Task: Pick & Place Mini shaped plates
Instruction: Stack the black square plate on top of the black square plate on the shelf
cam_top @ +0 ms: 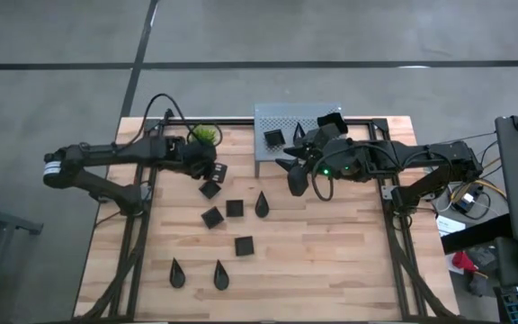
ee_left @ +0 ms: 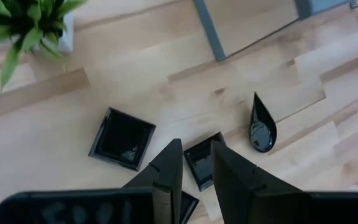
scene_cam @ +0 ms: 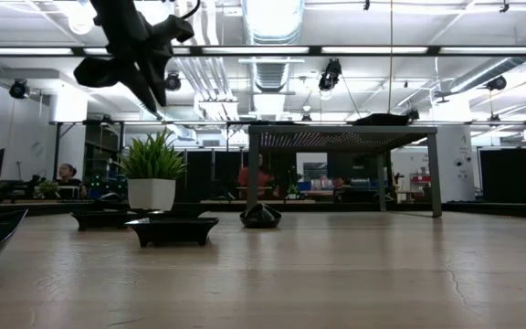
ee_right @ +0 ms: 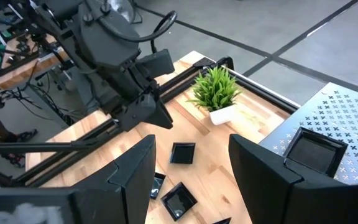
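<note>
Hovering my left gripper [cam_top: 212, 171] beside the potted plant [cam_top: 204, 135], I see its fingers slightly parted, grasping nothing, above a square plate [ee_left: 202, 159]. My right gripper [cam_top: 297, 175] hangs spread and empty by the perforated shelf [cam_top: 299, 118], which carries 1 square plate [ee_right: 314, 151]. Other plates, square and teardrop [cam_top: 262, 205], lie scattered below the plant.

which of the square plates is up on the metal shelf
The square plate on the grey perforated shelf, beside the right end effector; the other square plates lie on the wooden table.
</note>
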Robot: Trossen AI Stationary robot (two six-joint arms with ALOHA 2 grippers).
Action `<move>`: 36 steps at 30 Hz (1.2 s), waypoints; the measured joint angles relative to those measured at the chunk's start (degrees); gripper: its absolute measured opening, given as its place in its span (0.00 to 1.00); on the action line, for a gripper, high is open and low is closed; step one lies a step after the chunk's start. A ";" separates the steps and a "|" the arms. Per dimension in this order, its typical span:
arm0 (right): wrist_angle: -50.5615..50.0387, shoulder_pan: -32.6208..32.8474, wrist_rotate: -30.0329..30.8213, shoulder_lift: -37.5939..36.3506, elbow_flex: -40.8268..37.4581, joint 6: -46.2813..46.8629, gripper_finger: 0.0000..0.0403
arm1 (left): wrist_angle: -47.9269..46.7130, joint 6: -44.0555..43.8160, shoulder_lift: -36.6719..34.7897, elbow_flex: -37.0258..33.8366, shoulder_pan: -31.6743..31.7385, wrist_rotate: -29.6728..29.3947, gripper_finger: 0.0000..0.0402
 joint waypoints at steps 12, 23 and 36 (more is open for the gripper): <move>-2.48 0.00 0.00 0.00 0.00 0.00 0.50 | 0.35 -4.41 -3.67 -5.85 -0.78 0.02 0.19; -2.94 0.00 0.01 0.00 0.00 -0.17 0.50 | 0.74 -7.95 -6.86 -14.11 -0.80 1.62 0.19; -3.29 0.11 0.42 0.09 0.00 -0.84 0.50 | 0.83 0.25 -7.65 -19.57 0.17 3.84 0.19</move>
